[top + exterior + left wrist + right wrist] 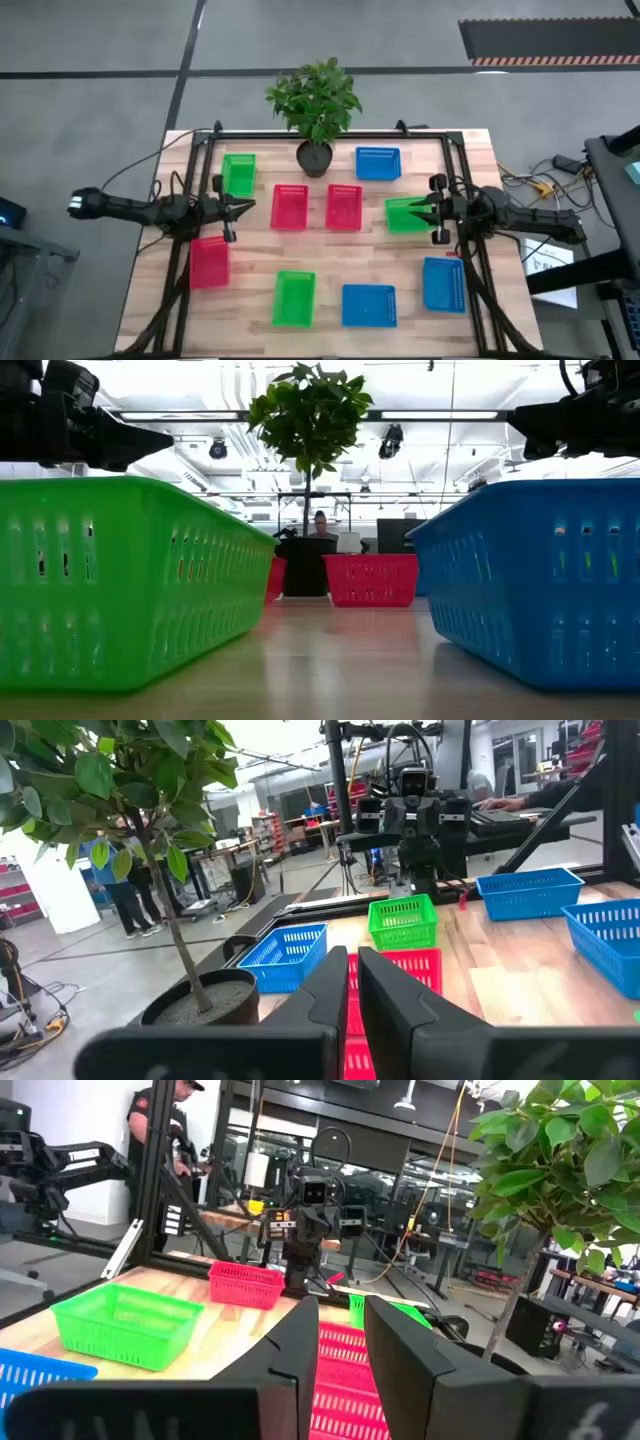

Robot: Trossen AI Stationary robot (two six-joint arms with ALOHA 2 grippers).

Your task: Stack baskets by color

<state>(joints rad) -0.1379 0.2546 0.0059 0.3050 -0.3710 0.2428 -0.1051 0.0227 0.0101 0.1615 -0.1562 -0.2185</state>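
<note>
Three green baskets (238,173) (398,216) (293,298), three red baskets (288,207) (343,207) (208,262) and three blue baskets (377,162) (368,305) (443,283) each rest singly on their bases on the wooden table. My left gripper (250,208) (352,952) hangs shut above the table, left of the middle red baskets and pointing at them. My right gripper (418,212) (340,1305) hangs over the right end of the green basket at middle right. Its fingers are a little apart with nothing between them. That basket is hidden under them in the right wrist view.
A black pot with a leafy plant (313,158) stands at the far middle, between a green and a blue basket. A black frame rail (330,133) runs along the table's edges. A green basket (120,580) and a blue one (540,580) stand near the front edge. People are in the room beyond.
</note>
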